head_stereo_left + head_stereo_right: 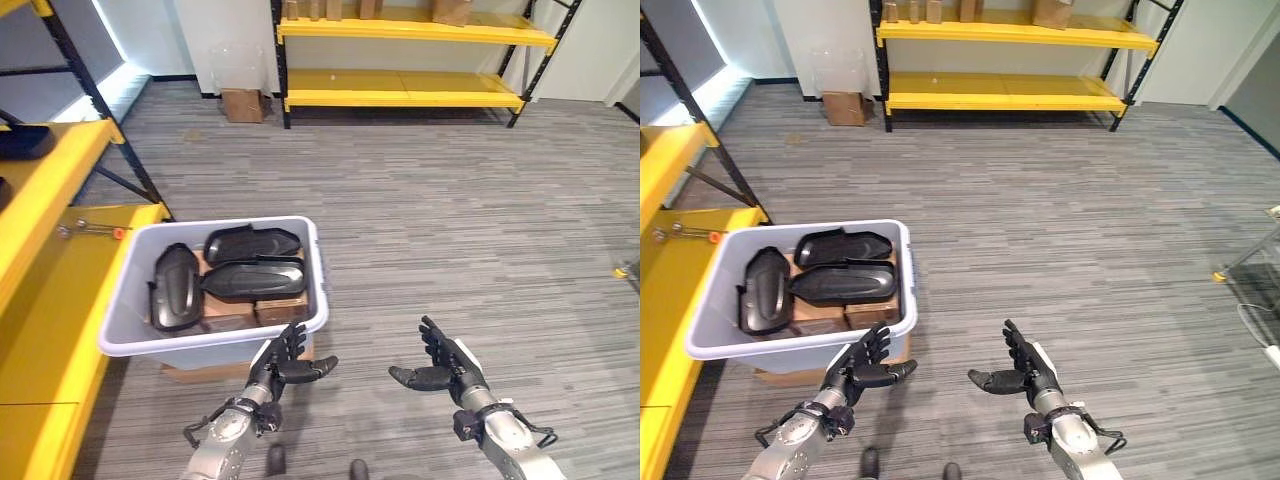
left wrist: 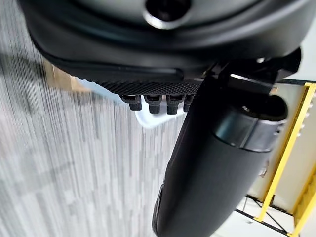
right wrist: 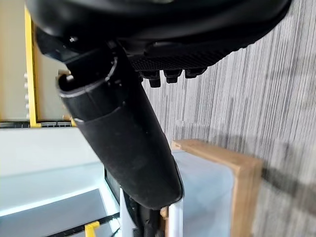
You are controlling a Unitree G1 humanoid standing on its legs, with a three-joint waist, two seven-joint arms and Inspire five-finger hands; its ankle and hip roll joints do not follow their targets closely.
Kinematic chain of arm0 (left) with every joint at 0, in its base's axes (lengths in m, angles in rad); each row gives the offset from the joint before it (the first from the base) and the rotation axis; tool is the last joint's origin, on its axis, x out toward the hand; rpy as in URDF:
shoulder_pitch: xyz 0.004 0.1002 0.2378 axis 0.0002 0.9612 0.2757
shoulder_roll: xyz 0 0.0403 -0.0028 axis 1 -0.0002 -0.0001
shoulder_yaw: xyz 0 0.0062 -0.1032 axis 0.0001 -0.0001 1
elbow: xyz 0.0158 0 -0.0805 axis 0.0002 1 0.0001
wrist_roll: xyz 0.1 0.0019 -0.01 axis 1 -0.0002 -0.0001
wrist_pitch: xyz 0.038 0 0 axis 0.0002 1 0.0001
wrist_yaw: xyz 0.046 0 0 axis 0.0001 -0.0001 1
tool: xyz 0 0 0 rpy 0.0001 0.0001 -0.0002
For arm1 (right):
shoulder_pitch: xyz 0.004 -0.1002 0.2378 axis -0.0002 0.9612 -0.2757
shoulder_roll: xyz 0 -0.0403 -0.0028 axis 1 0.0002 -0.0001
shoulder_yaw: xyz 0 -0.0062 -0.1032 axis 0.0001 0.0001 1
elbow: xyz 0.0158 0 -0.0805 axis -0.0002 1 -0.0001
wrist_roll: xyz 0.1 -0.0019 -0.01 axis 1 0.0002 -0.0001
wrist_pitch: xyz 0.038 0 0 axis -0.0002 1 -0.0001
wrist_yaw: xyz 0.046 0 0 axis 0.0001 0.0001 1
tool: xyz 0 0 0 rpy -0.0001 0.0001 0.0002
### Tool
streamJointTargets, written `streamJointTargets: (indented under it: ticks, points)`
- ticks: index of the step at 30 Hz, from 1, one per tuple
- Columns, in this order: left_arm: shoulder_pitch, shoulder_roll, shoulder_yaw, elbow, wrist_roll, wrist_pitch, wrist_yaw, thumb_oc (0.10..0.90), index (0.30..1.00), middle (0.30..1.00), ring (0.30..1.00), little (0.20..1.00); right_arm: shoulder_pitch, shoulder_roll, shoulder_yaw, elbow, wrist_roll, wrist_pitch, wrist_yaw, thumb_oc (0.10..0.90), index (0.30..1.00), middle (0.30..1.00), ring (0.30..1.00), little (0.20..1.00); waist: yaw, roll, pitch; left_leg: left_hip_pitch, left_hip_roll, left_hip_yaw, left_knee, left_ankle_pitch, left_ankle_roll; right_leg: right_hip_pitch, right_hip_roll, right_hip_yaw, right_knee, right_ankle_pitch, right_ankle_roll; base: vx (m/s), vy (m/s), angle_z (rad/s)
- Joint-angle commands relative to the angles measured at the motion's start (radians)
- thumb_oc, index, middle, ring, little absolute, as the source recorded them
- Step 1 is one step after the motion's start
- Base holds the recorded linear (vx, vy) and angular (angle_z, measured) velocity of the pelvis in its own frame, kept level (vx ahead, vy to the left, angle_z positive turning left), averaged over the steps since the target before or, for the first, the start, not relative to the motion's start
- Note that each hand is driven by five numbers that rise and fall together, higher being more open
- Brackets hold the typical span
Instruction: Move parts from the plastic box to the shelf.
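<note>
A pale grey plastic box point(image 1: 130, 335) stands on a cardboard carton on the floor, left of centre. Inside lie three black moulded parts point(image 1: 252, 279) on brown packets. A yellow shelf point(image 1: 60, 300) runs along the box's left side. My left hand point(image 1: 283, 366) hovers open just in front of the box's near right corner, holding nothing. My right hand point(image 1: 445, 368) floats open over the floor further right, thumb pointing towards the left hand. In the wrist views the left thumb point(image 2: 207, 168) and right thumb point(image 3: 123, 143) stand straight, with nothing held.
A spanner with a red tip point(image 1: 92, 230) lies on the yellow shelf near the box. A far yellow rack point(image 1: 400, 85) holds cardboard boxes. A small carton point(image 1: 243, 104) sits on the floor beside it. Grey striped floor stretches open to the right.
</note>
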Motion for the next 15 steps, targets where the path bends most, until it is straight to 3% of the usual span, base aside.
streamJointTargets:
  ticks: [1,7,15]
  points:
    - [-0.041,0.054,0.022,-0.105,0.018,-0.096,-0.01,0.9,1.0,1.0,1.0,1.0,0.006,0.014,-0.028,-0.13,-0.012,-0.078,0.009,0.9,1.0,1.0,1.0,1.0,0.019,-0.063,-0.073,-0.062,0.016,0.021,0.117,-0.118,0.023,0.041,-0.281,-0.033,-0.082,0.143,0.141,0.03,0.134,-0.08]
    - [-0.027,0.056,0.048,-0.104,0.017,-0.096,0.0,0.9,1.0,1.0,1.0,1.0,0.008,0.017,-0.028,-0.138,-0.027,-0.073,0.006,0.9,1.0,1.0,1.0,1.0,0.025,-0.086,-0.088,-0.035,0.0,0.032,0.097,-0.129,0.037,0.048,-0.302,-0.05,-0.081,0.181,0.159,0.02,0.063,-0.07]
    - [0.023,0.046,0.097,-0.118,0.014,-0.095,-0.004,0.9,1.0,1.0,1.0,1.0,-0.002,-0.008,-0.043,-0.193,-0.097,-0.088,-0.002,0.9,1.0,1.0,1.0,1.0,0.037,-0.092,-0.103,-0.005,0.019,0.022,0.057,-0.114,0.027,0.08,-0.284,-0.079,-0.106,0.146,0.153,0.01,-0.012,-0.05]
